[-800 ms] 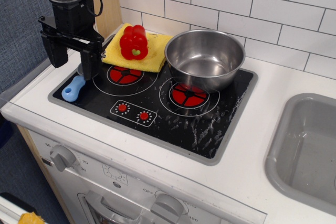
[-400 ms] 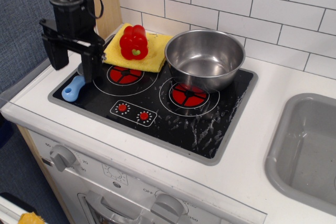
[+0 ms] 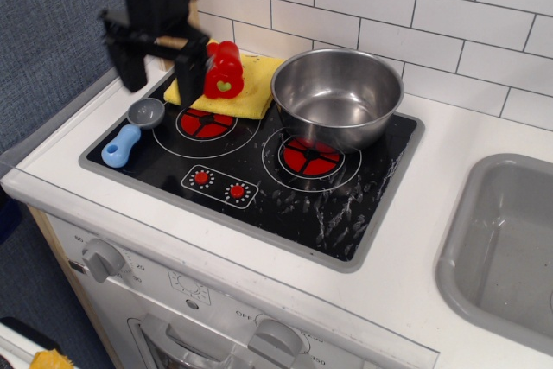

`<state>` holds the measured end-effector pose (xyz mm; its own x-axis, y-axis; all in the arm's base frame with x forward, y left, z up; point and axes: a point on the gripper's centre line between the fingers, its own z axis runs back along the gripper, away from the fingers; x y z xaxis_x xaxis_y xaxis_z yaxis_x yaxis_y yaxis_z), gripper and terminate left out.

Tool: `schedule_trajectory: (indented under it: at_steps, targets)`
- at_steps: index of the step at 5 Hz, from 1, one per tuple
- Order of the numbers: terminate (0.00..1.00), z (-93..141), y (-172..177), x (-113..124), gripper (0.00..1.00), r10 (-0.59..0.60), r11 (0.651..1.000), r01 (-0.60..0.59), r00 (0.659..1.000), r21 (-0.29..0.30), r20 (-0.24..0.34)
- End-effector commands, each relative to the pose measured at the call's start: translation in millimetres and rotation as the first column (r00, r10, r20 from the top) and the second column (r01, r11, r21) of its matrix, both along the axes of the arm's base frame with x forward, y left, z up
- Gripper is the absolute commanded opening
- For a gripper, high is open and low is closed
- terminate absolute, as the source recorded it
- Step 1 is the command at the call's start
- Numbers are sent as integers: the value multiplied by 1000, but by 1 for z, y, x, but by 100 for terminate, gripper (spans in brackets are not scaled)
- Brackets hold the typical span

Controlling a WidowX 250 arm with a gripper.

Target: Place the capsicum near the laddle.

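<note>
The red capsicum point(image 3: 225, 70) sits on a yellow cloth point(image 3: 226, 94) at the back left of the toy stove. The laddle point(image 3: 131, 131), with a grey bowl and light-blue handle, lies on the stove's left edge, in front of the cloth. My gripper point(image 3: 158, 62) is open and empty, raised above the stove's back left corner. Its right finger point(image 3: 189, 60) stands just left of the capsicum and covers part of it. The left finger is motion-blurred.
A large steel pot point(image 3: 338, 92) stands on the back right burner, right of the capsicum. Two red burner circles point(image 3: 311, 157) and small knobs mark the black stovetop point(image 3: 285, 196). A grey sink point(image 3: 510, 248) is at the right. A tiled wall runs behind.
My gripper has moved up and to the right, from over the laddle's bowl to beside the capsicum. The laddle's grey bowl now shows. The capsicum and laddle have not moved.
</note>
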<state>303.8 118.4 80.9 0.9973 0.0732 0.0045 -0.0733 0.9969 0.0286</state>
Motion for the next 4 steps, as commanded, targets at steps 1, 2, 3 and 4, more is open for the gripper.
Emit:
schedule_trajectory:
  at_steps: [1, 2, 3, 4]
  targets:
    - [0, 29, -6, 67, 100, 174, 984, -175, 983, 18, 65]
    - [0, 23, 12, 90, 100, 254, 965, -258, 965, 47, 64]
    - [0, 18, 19, 97, 100, 281, 955, -285, 958, 80, 52]
    - [0, 8, 21, 96, 100, 304, 948, -307, 952, 83, 42]
